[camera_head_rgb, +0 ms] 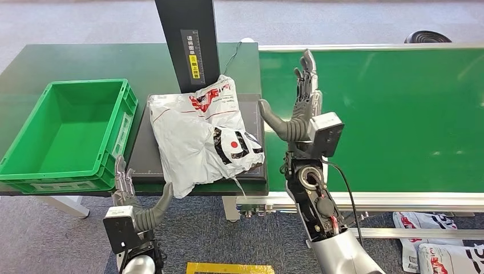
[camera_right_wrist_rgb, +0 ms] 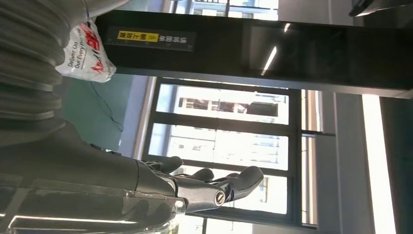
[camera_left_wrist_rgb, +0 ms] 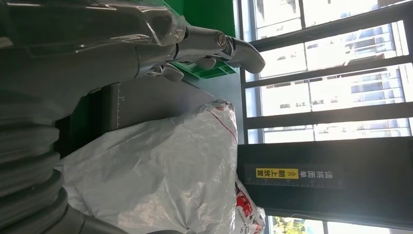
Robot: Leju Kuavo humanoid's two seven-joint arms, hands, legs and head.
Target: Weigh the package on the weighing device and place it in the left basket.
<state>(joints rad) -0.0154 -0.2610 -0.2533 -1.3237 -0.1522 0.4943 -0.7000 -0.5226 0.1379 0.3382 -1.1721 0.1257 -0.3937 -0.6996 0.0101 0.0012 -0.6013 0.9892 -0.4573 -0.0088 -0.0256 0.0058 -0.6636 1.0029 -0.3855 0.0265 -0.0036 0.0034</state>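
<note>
The left hand [camera_head_rgb: 136,201], fingers apart and holding nothing, sits at the near edge of the flat dark weighing platform [camera_head_rgb: 144,162], its thumb just beside the crumpled white plastic mailer package [camera_head_rgb: 197,134] lying there. The package's long axis runs away from the robot. The right hand [camera_head_rgb: 298,108], open and empty, stands just beside the package's right side; the green plastic basket [camera_head_rgb: 122,120] adjoins the platform, so the left hand seems nearer for the lift.

Even, bright head view; wrist views backlit by glaring windows [camera_right_wrist_rgb: 221,129], foreground perhaps slightly blurred.

One package [camera_head_rgb: 202,134] on the scale [camera_head_rgb: 145,154], one green basket [camera_head_rgb: 23,162], two more packages [camera_head_rgb: 439,254] on the floor
</note>
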